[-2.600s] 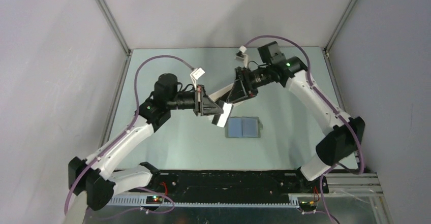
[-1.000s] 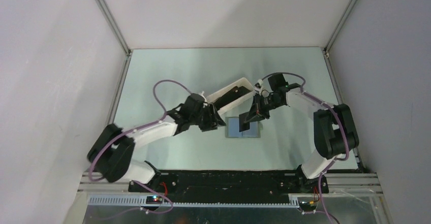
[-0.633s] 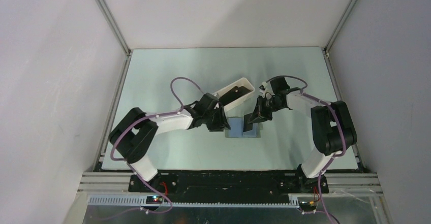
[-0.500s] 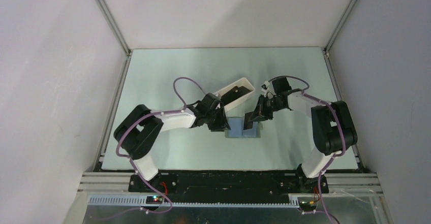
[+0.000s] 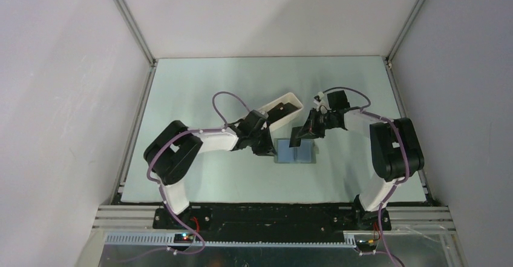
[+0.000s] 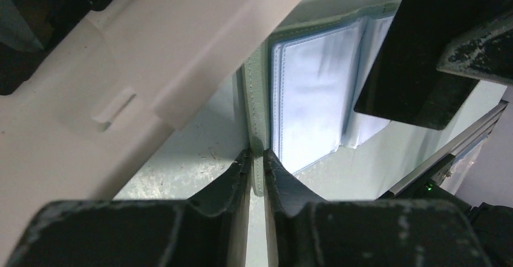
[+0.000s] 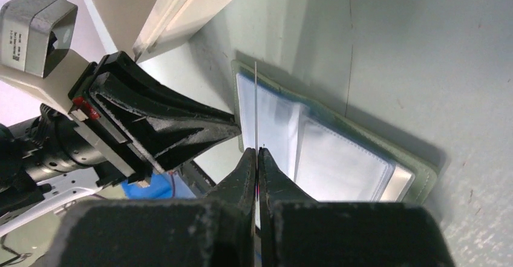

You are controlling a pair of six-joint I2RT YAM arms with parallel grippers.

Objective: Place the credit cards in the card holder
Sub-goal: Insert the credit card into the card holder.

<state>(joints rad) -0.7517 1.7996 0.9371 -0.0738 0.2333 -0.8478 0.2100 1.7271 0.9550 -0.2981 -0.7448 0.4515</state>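
Pale desk [image 5: 199, 91], card holder [image 6: 314, 97] open mid-frame.
My left jaws pinch its edge, right jaws clamp a credit card [image 6: 411, 49]; insertion next, so I must line it with a pocket.

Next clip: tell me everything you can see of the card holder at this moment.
The card holder lies open and flat on the table, beside the white tray. It has a grey-green stitched outer border and pale blue-grey sleeves inside, in two panels with a centre fold. The left gripper pinches one side edge; the right gripper holds a dark card over it.
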